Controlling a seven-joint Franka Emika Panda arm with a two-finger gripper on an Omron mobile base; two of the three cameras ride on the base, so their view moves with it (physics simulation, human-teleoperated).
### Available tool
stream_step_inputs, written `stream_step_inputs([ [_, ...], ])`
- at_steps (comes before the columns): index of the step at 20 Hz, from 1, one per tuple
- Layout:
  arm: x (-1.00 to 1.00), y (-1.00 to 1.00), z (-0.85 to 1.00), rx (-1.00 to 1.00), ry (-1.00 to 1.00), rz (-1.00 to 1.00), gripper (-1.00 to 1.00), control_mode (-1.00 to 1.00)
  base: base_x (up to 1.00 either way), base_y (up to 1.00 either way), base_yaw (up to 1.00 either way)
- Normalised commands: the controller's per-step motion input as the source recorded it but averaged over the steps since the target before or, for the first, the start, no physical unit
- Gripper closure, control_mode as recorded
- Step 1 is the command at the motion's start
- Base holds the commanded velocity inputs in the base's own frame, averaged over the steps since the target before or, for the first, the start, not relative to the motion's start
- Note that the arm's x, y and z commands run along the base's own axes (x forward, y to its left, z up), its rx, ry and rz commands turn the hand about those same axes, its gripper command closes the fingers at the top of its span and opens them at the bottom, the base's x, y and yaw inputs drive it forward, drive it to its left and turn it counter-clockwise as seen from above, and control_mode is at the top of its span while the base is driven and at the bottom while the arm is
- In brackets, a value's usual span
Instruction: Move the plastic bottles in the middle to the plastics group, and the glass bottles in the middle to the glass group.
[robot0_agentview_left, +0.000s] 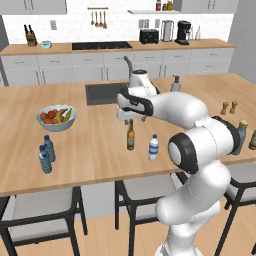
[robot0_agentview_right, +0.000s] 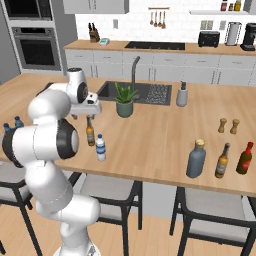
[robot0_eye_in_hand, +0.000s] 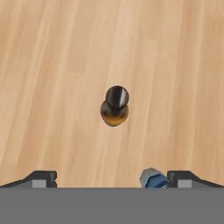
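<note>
The wooden worktop (robot0_agentview_left: 100, 150) carries an amber bottle (robot0_agentview_left: 131, 136) upright near its front edge, a blue-capped water bottle (robot0_agentview_left: 153, 148) just beside it. Directly above the amber bottle, the fingers (robot0_eye_in_hand: 112, 177) are held wide open, gripping nothing.

Glossy white, rounded arm (robot0_agentview_left: 200, 150) segments with dark joint bands. Black ring around elbow. Two small dark fingertips (robot0_eye_in_hand: 43, 178).

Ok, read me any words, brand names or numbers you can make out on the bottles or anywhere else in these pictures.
No text can be read.
Amber bottle under the open gripper: yellowish label, too blurred to read.
Blue-capped water bottle: blue-and-white label, print too small.
Two blue-tinted bottles: no readable label.
Grey-blue bottle and the brown bottles beside it: labels too small.
</note>
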Motion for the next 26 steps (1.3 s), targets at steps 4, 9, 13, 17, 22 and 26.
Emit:
stream_step_inputs([
  [4, 0.32, 0.00, 0.00, 0.00, 0.00, 0.00, -1.00, -1.00, 0.00, 0.00, 0.00],
  [9, 0.21, 0.00, -0.03, 0.00, 0.00, 0.00, -1.00, -1.00, 0.00, 0.00, 0.00],
  [13, 0.08, 0.06, -0.10, -0.01, 0.00, 0.00, -1.00, -1.00, 0.00, 0.00, 0.00],
  [17, 0.00, 0.10, -0.17, -0.02, 0.00, 0.00, -1.00, -1.00, 0.00, 0.00, 0.00],
  [22, 0.09, 0.07, -0.15, -0.02, 0.00, 0.00, -1.00, -1.00, 0.00, 0.00, 0.00],
  [26, 0.27, 0.00, -0.09, 0.00, 0.00, 0.00, -1.00, -1.00, 0.00, 0.00, 0.00],
])
